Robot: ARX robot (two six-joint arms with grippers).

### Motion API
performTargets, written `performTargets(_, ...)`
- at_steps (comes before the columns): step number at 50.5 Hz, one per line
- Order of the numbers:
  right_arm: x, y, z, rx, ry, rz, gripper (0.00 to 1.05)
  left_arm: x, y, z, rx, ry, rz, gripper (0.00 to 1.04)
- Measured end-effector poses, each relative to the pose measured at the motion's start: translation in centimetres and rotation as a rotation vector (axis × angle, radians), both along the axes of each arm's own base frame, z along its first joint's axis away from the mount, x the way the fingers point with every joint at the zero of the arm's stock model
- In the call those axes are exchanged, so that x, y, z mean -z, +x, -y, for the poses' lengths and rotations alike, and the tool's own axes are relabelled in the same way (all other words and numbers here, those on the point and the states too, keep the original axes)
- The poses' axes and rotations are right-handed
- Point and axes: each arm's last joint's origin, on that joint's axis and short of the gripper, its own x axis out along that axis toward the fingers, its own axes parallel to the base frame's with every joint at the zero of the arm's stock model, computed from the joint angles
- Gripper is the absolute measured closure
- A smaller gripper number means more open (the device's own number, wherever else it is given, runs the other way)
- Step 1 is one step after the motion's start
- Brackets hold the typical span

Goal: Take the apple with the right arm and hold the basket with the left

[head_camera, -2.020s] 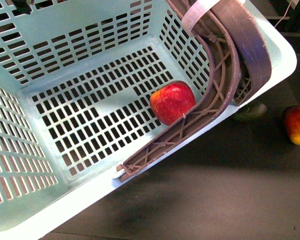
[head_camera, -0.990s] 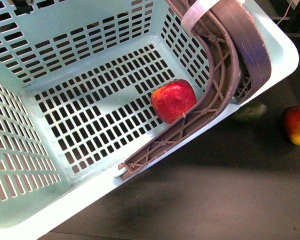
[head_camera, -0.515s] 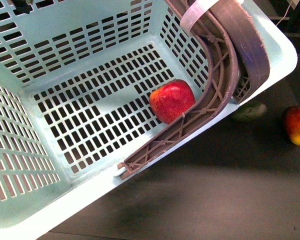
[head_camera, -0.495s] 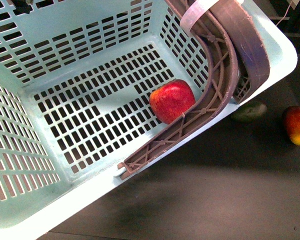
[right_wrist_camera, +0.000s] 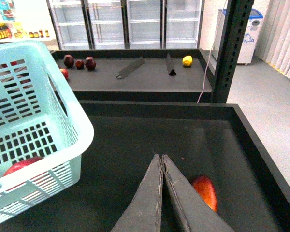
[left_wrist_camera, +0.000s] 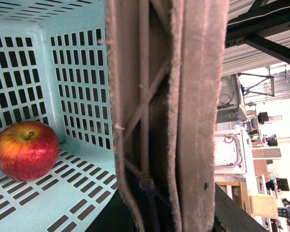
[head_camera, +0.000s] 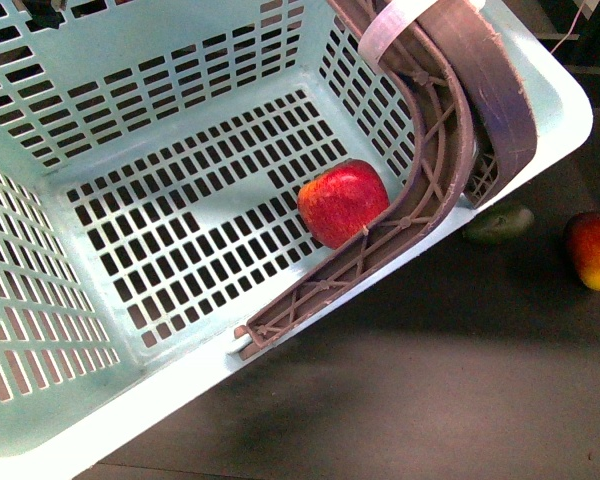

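The apple [head_camera: 343, 203] lies inside the basket [head_camera: 130, 100], on the slotted floor, close to the corner where two slotted walls meet. In the front view its lower edge is hidden by a brown handle [head_camera: 435, 150], which is folded down across the basket's rim. The apple is round and mostly deep red, with fine yellowish streaks on the skin. In the left wrist view a short brown stem and a yellow-orange patch around it are seen on top. It touches no gripper.

The basket is pale turquoise, and a white tie [head_camera: 395, 22] is wrapped around the two ribbed handles. It hangs above a dark desk [head_camera: 430, 380].

The left wrist view is filled by the handles, seen from very close. The left gripper itself is not clearly seen there, but it holds the basket up by the handles.

The right gripper [right_wrist_camera: 161, 193] is outside the basket, above the desk. Its two fingers are pressed together with nothing between them. A long red-orange fruit [head_camera: 592, 250] lies on the desk just beside its tip, and a dark green fruit [head_camera: 500, 222] lies near the basket's edge.
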Motion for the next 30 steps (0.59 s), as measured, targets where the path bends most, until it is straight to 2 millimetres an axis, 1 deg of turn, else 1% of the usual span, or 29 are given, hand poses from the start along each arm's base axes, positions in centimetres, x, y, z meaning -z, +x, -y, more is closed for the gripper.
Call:
performTargets(2, 0.00, 0.00, 0.00, 0.000, 0.000, 0.000, 1.01, 0.00, 0.00, 0.00, 0.000, -0.001, 0.000, 0.87)
performTargets(5, -0.01, 0.00, 0.00, 0.000, 0.000, 0.000, 0.90, 0.00, 0.00, 0.00, 0.000, 0.000, 0.000, 0.87)
performTargets(8, -0.01, 0.00, 0.00, 0.000, 0.000, 0.000, 0.76, 0.00, 0.00, 0.00, 0.000, 0.000, 0.000, 0.87)
performTargets(9, -0.01, 0.00, 0.00, 0.000, 0.000, 0.000, 0.74, 0.00, 0.00, 0.00, 0.000, 0.000, 0.000, 0.87)
performTargets(11, 0.00, 0.00, 0.00, 0.000, 0.000, 0.000, 0.67, 0.00, 0.00, 0.00, 0.000, 0.000, 0.000, 0.87)
performTargets(18, -0.01, 0.00, 0.00, 0.000, 0.000, 0.000, 0.36, 0.00, 0.00, 0.00, 0.000, 0.000, 0.000, 0.87)
performTargets(21, -0.01, 0.00, 0.00, 0.000, 0.000, 0.000, 0.26, 0.00, 0.00, 0.00, 0.000, 0.000, 0.000, 0.87)
performTargets(22, -0.01, 0.00, 0.00, 0.000, 0.000, 0.000, 0.24, 0.00, 0.00, 0.00, 0.000, 0.000, 0.000, 0.87)
performTargets(27, 0.00, 0.00, 0.00, 0.000, 0.000, 0.000, 0.09, 0.00, 0.00, 0.00, 0.000, 0.000, 0.000, 0.87)
performTargets(29, -0.01, 0.00, 0.00, 0.000, 0.000, 0.000, 0.07, 0.00, 0.00, 0.00, 0.000, 0.000, 0.000, 0.87)
performTargets(30, -0.01, 0.00, 0.00, 0.000, 0.000, 0.000, 0.08, 0.00, 0.00, 0.00, 0.000, 0.000, 0.000, 0.87)
